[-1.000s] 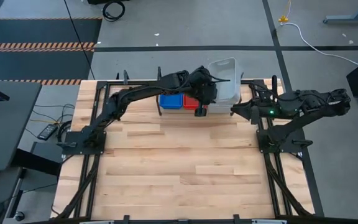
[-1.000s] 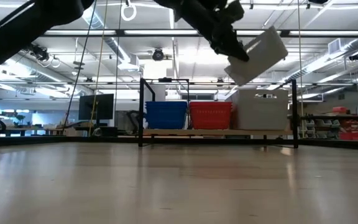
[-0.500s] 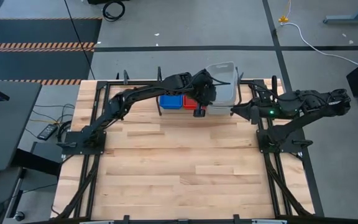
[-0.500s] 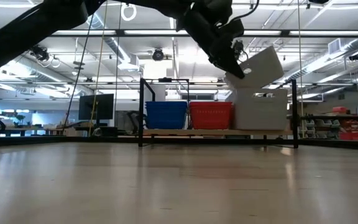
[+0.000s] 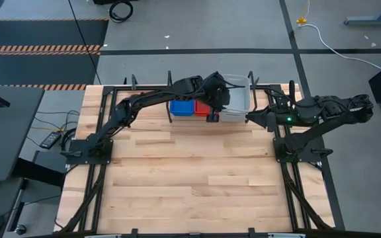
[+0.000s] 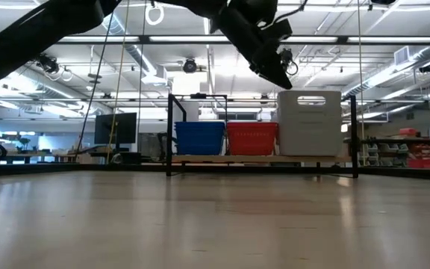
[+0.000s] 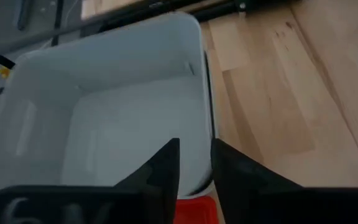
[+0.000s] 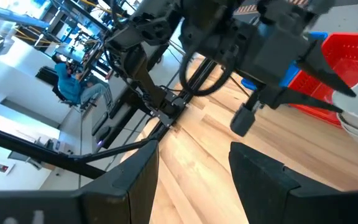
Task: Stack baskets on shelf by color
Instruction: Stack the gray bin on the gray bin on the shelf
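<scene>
The shelf (image 6: pixel 171 134), a black rail frame, stands at the table's far edge. On it sit a blue basket stack (image 6: pixel 200 138), a red basket stack (image 6: pixel 252 138) and a taller pale white basket stack (image 6: pixel 310 123). The top white basket (image 5: pixel 238 99) lies level, nested in the ones below. My left gripper (image 6: pixel 284 81) hovers just above that basket's corner nearest the red stack. In the left wrist view its fingers (image 7: pixel 194 165) stand slightly apart over the basket's rim (image 7: pixel 206 124). My right gripper (image 5: pixel 249 118) waits open near the shelf's right end.
The red stack (image 5: pixel 202 110) sits close beside the white one, right under my left wrist. Shelf posts (image 6: pixel 354 134) rise at the frame's ends. Bare wooden tabletop (image 5: pixel 197 178) stretches toward the near edge. A person in blue (image 8: pixel 73 81) sits in the room beyond.
The white basket hung tilted, high end toward the shelf's right, over the white stack. It has come down and now sits level, nested on that stack. My left gripper has moved slightly toward the far edge and sits just above the basket's corner.
</scene>
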`<state>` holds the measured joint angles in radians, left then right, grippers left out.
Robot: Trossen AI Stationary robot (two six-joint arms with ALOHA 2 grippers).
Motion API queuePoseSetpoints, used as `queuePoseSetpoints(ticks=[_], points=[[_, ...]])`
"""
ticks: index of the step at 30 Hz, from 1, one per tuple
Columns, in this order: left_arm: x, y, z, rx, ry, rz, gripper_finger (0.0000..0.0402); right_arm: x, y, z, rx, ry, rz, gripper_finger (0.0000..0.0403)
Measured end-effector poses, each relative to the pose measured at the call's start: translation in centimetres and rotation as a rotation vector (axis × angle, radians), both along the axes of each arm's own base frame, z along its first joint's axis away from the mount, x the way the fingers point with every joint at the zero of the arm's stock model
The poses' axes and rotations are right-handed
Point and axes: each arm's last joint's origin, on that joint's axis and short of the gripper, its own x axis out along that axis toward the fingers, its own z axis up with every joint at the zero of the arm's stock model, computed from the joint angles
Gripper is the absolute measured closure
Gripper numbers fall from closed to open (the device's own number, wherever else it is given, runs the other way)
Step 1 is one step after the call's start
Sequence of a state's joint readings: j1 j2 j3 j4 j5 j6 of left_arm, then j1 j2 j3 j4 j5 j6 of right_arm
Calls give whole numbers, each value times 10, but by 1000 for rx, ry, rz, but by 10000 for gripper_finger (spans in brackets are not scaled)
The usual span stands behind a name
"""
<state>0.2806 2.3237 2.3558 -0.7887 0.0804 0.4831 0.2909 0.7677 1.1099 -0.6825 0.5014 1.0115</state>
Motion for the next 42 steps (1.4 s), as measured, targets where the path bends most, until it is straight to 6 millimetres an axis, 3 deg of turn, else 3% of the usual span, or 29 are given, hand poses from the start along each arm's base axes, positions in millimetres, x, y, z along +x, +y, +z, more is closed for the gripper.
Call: queuePoseSetpoints(ticks=[6, 11, 17, 20, 25, 33, 36, 42], points=[[-4, -4, 14, -17, -40, 21, 297, 0, 0, -1, -4, 14, 0, 202], [-4, -21, 22, -148, -64, -3, 305, -1, 0, -3, -10, 32, 0, 202], [-3, -57, 13, -208, 29, -110, 308, -1, 0, -3, -8, 35, -1, 202], [-6, -60, 6, -150, 115, -55, 308, -1, 0, -3, -4, 35, -1, 202], [-14, -42, 2, -59, 189, 85, 308, -1, 0, -3, -2, 35, 2, 202], [-27, 21, -9, -50, 191, 228, 308, -1, 0, -3, 10, 33, -1, 202], [-27, 37, -8, -71, 135, 204, 308, 0, 0, -4, 11, 37, -2, 202], [-20, 43, -22, -90, 121, 179, 308, 4, 1, -5, 35, 41, -8, 202]])
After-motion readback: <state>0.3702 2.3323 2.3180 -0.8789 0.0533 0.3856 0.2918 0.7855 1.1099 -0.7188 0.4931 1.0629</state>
